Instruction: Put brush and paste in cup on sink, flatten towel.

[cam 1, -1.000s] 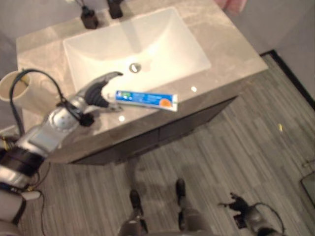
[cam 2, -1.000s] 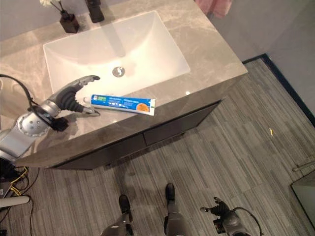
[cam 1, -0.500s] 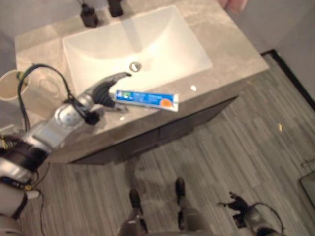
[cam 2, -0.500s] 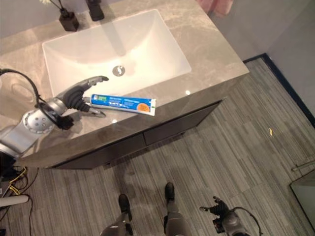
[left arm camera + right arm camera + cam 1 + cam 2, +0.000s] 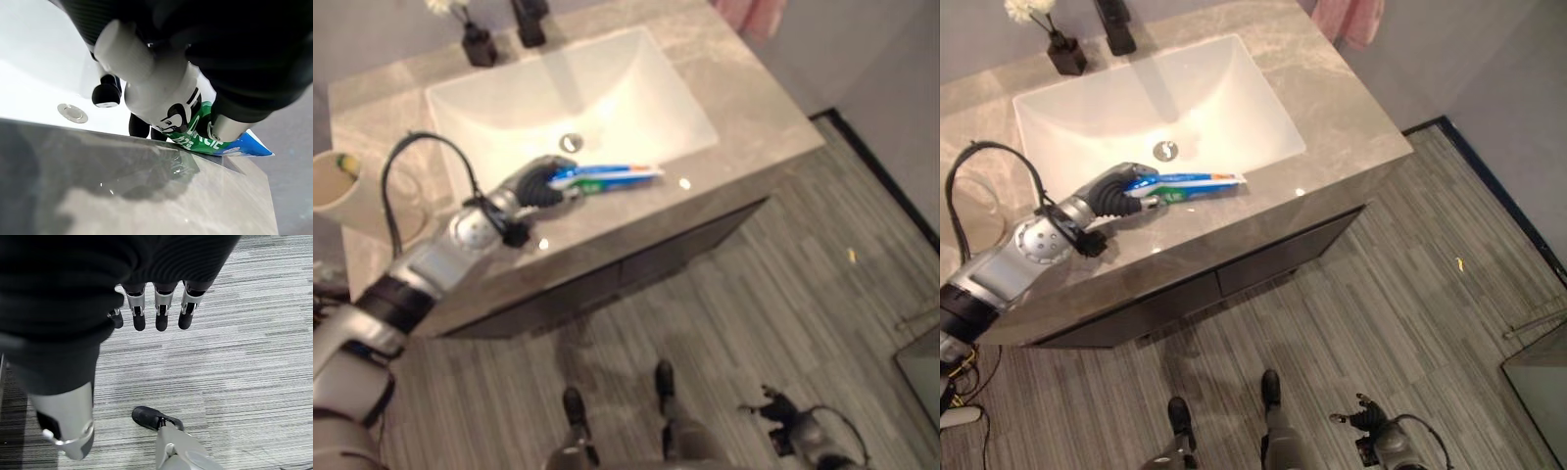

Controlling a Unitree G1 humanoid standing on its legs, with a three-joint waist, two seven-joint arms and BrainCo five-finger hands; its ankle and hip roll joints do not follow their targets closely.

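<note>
Since a second ago my left robot hand has closed round the cap end of the toothpaste tube, which has swung from lying flat and slanted on the front rim to pointing sideways along the basin's edge. Going left to right: a beige cup with something inside stands at the far left of the stone surface; a small dark vase with a white flower and a dark tap sit behind the white basin, its drain just beyond my knuckles; a pink towel hangs off the far right corner. Print on the tube is too small to read. My right robot hand hangs over the grey floor, fingers straight and loose.
</note>
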